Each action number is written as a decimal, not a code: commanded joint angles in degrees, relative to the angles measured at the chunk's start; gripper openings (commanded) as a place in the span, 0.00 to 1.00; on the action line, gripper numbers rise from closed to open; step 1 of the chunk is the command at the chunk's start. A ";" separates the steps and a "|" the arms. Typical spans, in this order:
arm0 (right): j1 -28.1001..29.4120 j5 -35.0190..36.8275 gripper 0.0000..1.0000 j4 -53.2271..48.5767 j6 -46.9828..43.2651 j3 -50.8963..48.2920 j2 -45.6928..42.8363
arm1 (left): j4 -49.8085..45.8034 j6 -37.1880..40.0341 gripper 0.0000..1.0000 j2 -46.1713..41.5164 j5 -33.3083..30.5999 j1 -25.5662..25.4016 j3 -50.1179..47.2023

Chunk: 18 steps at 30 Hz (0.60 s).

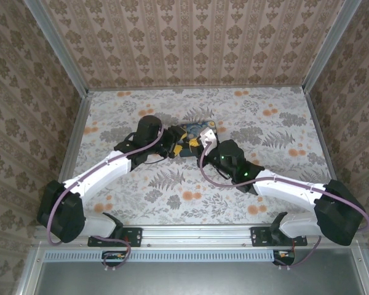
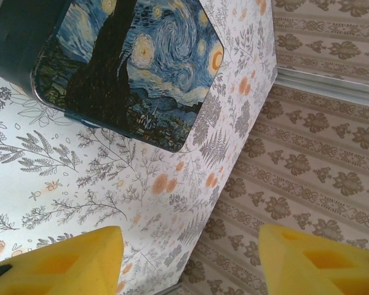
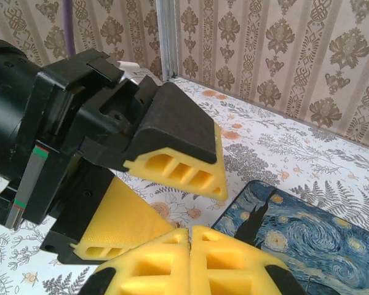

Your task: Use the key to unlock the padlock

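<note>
we see the left gripper [image 2: 190,261] jaws partly apart and empty, near the painted box [image 2: 141,67], the right gripper [image 3: 189,243] jaws pressed together, nothing visibly held

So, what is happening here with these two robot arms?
Both arms reach to the middle of the table, beside a box printed with a starry night sky. The left gripper is open with nothing between its fingers. The right gripper is shut, close to the left one; whether it holds anything I cannot tell. Whether there is a padlock or a key here I cannot make out, so the unlocking cannot be judged.
</note>
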 commanded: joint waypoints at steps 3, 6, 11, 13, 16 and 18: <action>1.38 2.51 0.00 -0.63 -2.81 2.81 1.48 | 0.16 -1.57 0.48 0.20 -1.37 -0.94 1.34; 1.71 2.98 0.00 -0.96 -3.24 3.32 2.12 | 0.26 -1.67 0.42 0.20 -1.48 -1.26 1.30; 2.00 3.85 0.00 -1.17 -3.50 3.52 2.52 | 0.09 -1.61 0.32 0.21 -1.48 -1.35 1.24; 2.02 4.12 0.00 -1.48 -3.72 3.69 2.65 | 0.04 -1.41 0.26 0.11 -1.45 -1.35 1.17; 2.06 4.48 0.00 -1.32 -3.72 3.63 2.87 | -0.04 -1.39 0.20 0.12 -1.45 -1.35 0.93; 1.98 4.35 0.00 -1.12 -3.64 3.56 2.81 | -0.05 -1.39 0.19 0.19 -1.45 -1.31 0.78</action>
